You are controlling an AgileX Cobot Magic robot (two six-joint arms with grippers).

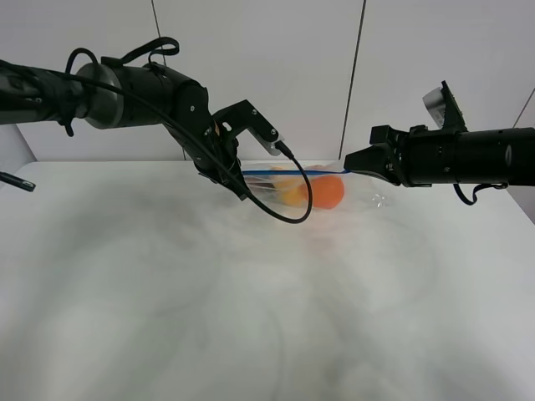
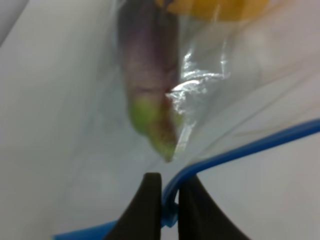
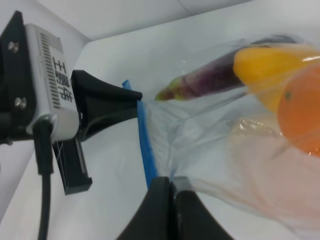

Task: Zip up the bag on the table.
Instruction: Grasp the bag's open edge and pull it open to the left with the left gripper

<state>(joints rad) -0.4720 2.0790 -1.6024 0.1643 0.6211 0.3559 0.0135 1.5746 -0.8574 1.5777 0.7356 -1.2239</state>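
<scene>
Currently the bag (image 1: 334,188) is found at the far middle of the table (image 1: 251,334), strung between the two arms by its mouth edge. Whether its belly rests fully on the surface cannot be told. The left gripper (image 2: 170,202) is closed tight on the blue zip strip (image 2: 250,145), with the strip pinched between its dark jaws. The right gripper (image 3: 170,210) is likewise closed, nipping the bag's edge at the strip's other end.

The film is judged thin, crinkly and slippery. It would be expected to buckle and slide rather than hold a shape, so little can be gained by grasping the clear plastic itself. The load — an eggplant (image 3: 215,77), a yellow fruit (image 3: 265,70) and an orange (image 3: 300,110) — is loose inside and would be expected to roll and pull the mouth open if the bag is tipped. The strip is the one firmer part. It is best taken there, with one end anchored and the pinch drawn along it under light tension.
</scene>
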